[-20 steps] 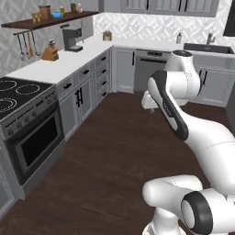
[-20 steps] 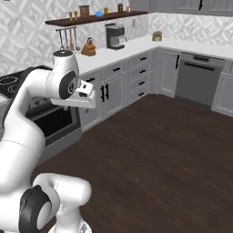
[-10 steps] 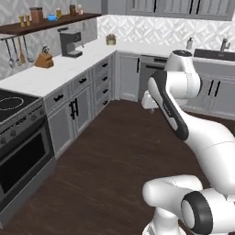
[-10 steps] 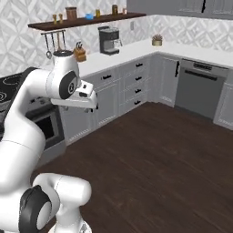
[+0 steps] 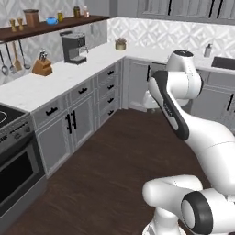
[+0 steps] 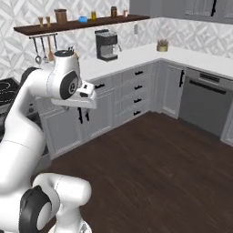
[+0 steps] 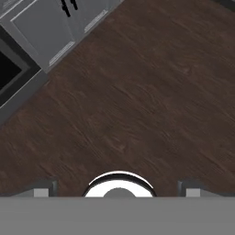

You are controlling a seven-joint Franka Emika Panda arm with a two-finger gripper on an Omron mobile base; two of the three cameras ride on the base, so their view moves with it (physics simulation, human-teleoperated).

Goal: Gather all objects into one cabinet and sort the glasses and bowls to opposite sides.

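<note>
While the arm is folded over the dark floor, the gripper (image 7: 117, 190) hangs with fingers spread wide, holding nothing. The shelf (image 6: 82, 24) is well apart, carrying the blue mug (image 6: 83, 19) and brown canister (image 6: 60, 16). This looks like the approach step; next, the base must close in on the shelf.

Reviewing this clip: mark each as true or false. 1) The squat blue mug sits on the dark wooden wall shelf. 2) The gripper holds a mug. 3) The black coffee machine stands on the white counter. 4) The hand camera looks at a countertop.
1) True: the squat blue mug sits on the dark wooden wall shelf.
2) False: the gripper is open with nothing between its fingers.
3) True: the black coffee machine stands on the white counter.
4) False: it faces the dark wood floor.
</note>
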